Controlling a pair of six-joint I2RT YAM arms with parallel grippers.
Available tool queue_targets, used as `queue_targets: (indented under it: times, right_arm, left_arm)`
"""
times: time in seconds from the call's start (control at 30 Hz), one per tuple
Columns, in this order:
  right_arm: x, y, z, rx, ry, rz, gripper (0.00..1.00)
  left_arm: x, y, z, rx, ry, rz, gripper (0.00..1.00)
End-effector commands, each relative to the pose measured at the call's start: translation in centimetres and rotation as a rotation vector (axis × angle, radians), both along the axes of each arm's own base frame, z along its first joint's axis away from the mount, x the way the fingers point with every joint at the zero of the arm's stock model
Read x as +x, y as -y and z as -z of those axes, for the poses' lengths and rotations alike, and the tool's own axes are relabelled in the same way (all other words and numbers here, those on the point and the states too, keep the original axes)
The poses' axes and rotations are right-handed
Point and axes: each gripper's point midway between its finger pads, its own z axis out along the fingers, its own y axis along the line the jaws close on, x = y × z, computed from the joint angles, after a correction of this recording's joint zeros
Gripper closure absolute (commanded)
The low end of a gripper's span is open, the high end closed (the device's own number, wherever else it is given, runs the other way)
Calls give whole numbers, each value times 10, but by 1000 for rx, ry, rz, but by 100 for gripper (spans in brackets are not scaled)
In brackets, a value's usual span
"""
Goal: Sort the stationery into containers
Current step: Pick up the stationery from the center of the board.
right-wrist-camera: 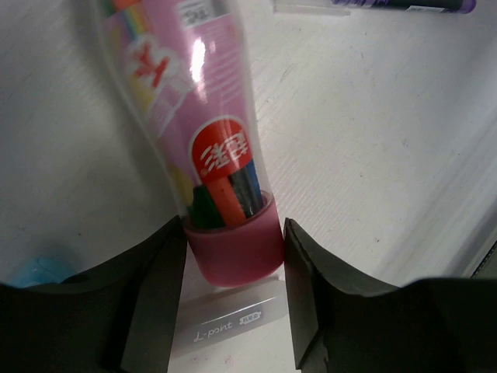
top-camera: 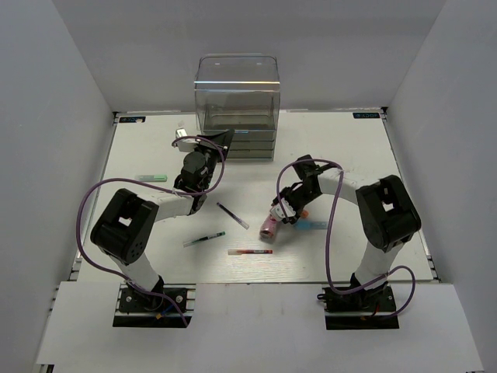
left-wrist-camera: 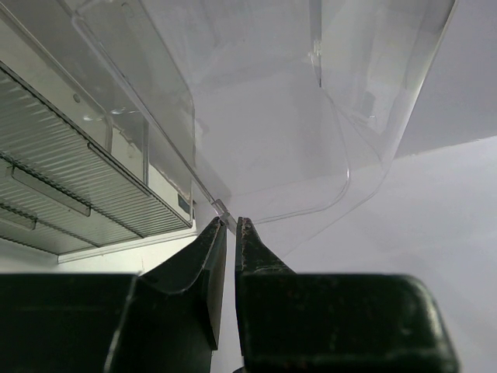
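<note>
The clear drawer cabinet (top-camera: 237,97) stands at the back centre. My left gripper (top-camera: 220,142) is at its top drawer. In the left wrist view it (left-wrist-camera: 231,223) is shut on a small clear tab at the edge of a transparent drawer (left-wrist-camera: 272,140). The fat pink tube (top-camera: 269,225) lies mid-table. My right gripper (top-camera: 283,213) straddles its pink cap (right-wrist-camera: 233,245), open. The left finger touches the cap and a thin gap shows at the right finger. A clear "L-point" cap (right-wrist-camera: 229,322) lies under the gripper (right-wrist-camera: 234,233).
A green marker (top-camera: 153,178) lies at the left. A dark/white pen (top-camera: 232,215), a green/black pen (top-camera: 204,238) and a red/black pen (top-camera: 250,252) lie mid-table. An orange marker (top-camera: 301,211) and a light-blue marker (top-camera: 314,225) lie beside the right gripper.
</note>
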Motion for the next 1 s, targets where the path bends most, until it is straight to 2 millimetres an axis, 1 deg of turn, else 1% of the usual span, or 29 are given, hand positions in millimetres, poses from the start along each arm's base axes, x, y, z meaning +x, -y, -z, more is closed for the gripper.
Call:
queue_targets:
  times: [0.0,0.03,0.07,0.13,0.17,0.2,0.23,0.27,0.3,0.37,0.4,0.43,0.47,0.5,0.53,0.57,0.6,0.67,0.7,0.73,0.77,0.83,0.87,0.9,0.97]
  right_arm:
    - [-1,-9,-2,49,244,-340,54]
    - [-2,-8,-2,50,227,-324,58]
    - [0,-9,-5,53,230,-315,66]
    - [0,-9,-8,60,207,-284,72]
    - [1,-10,-12,70,206,-273,77]
    - [1,-10,-14,69,179,-235,79]
    - [4,-11,-22,79,192,-223,81]
    - [2,-13,-23,89,180,-215,83]
    - [5,-11,-24,88,157,-169,86]
    - [7,-12,-34,108,160,-137,90]
    - [5,-13,-36,109,138,-111,93]
    - [9,-16,-42,126,146,-79,94]
    - [11,-15,-47,131,151,-59,94]
    - [15,-16,-53,141,132,-4,96]
    - [15,-15,-53,143,122,16,98]
    - [22,-19,-59,164,147,33,100]
    - [23,-17,-62,163,110,96,100]
    - [33,-22,-71,193,134,132,100]
    - [34,-19,-72,188,102,191,100]
    - [36,-20,-71,190,96,210,100]
    - [46,-22,-79,215,103,269,100]
    - [52,-22,-82,225,105,307,100]
    - [62,-26,-91,257,150,324,100]
    - [65,-24,-93,265,119,376,100]
    - [74,-25,-100,284,144,404,100]
  left_arm:
    - [-9,-3,-29,-31,67,13,100]
    - [-10,-3,-25,-27,59,14,100]
    - [-10,-3,-24,-27,58,14,100]
    - [-10,-3,-24,-27,58,14,100]
    - [-10,-3,-24,-27,58,14,100]
    - [-11,-4,-27,-31,66,13,100]
    - [-11,-4,-27,-31,67,13,100]
    - [-11,-4,-27,-31,67,13,100]
    - [-11,-4,-27,-31,67,13,100]
    - [-11,-4,-27,-31,67,13,100]
    - [-11,-4,-27,-31,67,13,100]
    - [-11,-4,-27,-31,67,13,100]
    - [-12,-4,-31,-36,75,13,100]
    - [-12,-4,-31,-36,75,13,100]
    - [-12,-4,-31,-36,75,13,100]
    - [-12,-4,-31,-36,75,13,100]
    - [-12,-4,-31,-36,75,13,100]
    - [-12,-5,-33,-40,83,13,100]
    - [-12,-5,-33,-40,83,13,100]
    - [-12,-5,-33,-40,83,13,100]
    - [-12,-5,-33,-40,83,13,100]
    - [-12,-5,-33,-40,83,13,100]
    - [-12,-5,-33,-40,83,13,100]
    - [-11,-4,-38,-45,91,13,100]
    - [-11,-4,-38,-45,91,13,100]
